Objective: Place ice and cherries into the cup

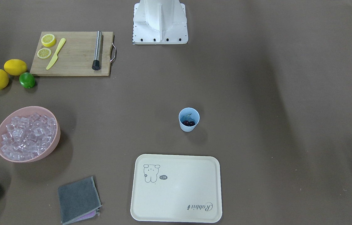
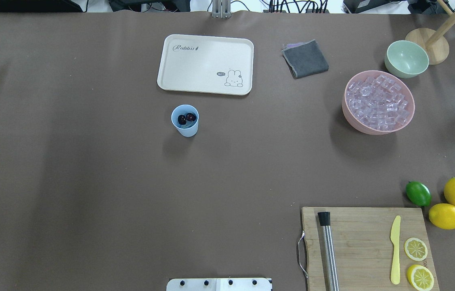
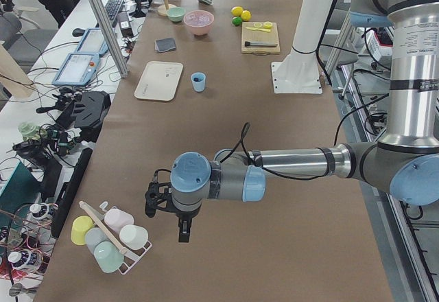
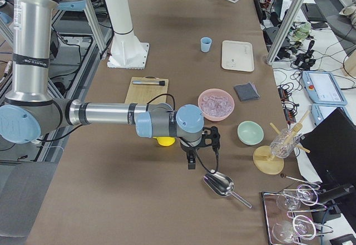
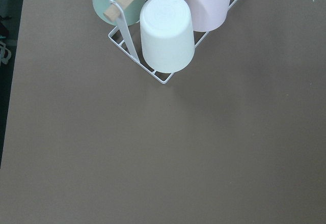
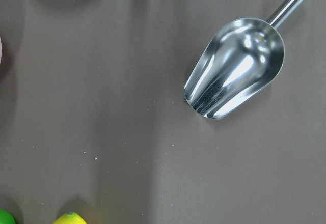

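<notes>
Cup [image 1: 187, 127]: mid-table, cherries [image 1: 189, 123] inside. Ice [image 1: 27, 132]: heaped in pink bowl [image 1: 54, 143]; hard, slick, light cubes, probably best lifted with steel scoop [image 6: 234, 66], held by its handle. Left gripper [image 3: 184, 235], right gripper [image 4: 192, 163]: jaw state cannot be told.

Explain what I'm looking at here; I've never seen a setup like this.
This is a two-armed robot at a brown table. Two pictures look down on it, two look along it from its ends, two come from wrist cameras. The left gripper hangs near a rack of cups; the right gripper hangs near a metal scoop. Neither seems to hold anything. Farther off stand a light blue cup with cherries inside, a pink bowl of ice, a tray and a cutting board.
</notes>
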You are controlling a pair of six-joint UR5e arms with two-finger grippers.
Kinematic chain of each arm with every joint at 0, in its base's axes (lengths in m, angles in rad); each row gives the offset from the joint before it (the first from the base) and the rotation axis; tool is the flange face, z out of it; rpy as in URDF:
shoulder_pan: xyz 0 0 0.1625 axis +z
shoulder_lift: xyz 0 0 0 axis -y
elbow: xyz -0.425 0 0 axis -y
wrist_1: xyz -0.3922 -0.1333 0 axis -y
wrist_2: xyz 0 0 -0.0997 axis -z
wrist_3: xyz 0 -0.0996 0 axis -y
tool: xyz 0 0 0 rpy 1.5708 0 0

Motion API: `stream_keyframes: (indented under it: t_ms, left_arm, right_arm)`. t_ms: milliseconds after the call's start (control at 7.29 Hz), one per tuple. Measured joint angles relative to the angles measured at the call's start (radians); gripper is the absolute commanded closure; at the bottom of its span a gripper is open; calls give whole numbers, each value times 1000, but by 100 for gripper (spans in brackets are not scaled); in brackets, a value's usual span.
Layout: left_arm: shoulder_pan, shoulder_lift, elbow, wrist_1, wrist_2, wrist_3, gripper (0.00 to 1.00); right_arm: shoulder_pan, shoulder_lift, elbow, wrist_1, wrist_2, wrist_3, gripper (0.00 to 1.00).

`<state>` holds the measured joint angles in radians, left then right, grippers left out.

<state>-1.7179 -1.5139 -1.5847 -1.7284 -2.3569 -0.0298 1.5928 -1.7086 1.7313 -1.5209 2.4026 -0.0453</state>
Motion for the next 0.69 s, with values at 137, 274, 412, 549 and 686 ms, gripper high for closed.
stream_keyframes:
  t_ms: [137,274,412,549,686]
  left_arm:
    - [11,26,-8,-45,0,-22,2]
    - [16,43,-11,-86,0,-30,2]
    - [17,51,-14,-117,0,-32,2]
    - [18,56,-14,-152,-1,-33,2]
    - [20,65,-14,-181,-3,-36,2]
  right_arm:
    - [0,1,-1,-2,-2,8,1]
    - [-2,4,-6,-3,-11,26,0]
    - [-6,4,-8,-4,-18,36,0]
    - [-7,-1,-7,-3,-18,40,1]
    - [-8,-7,-5,1,-17,40,0]
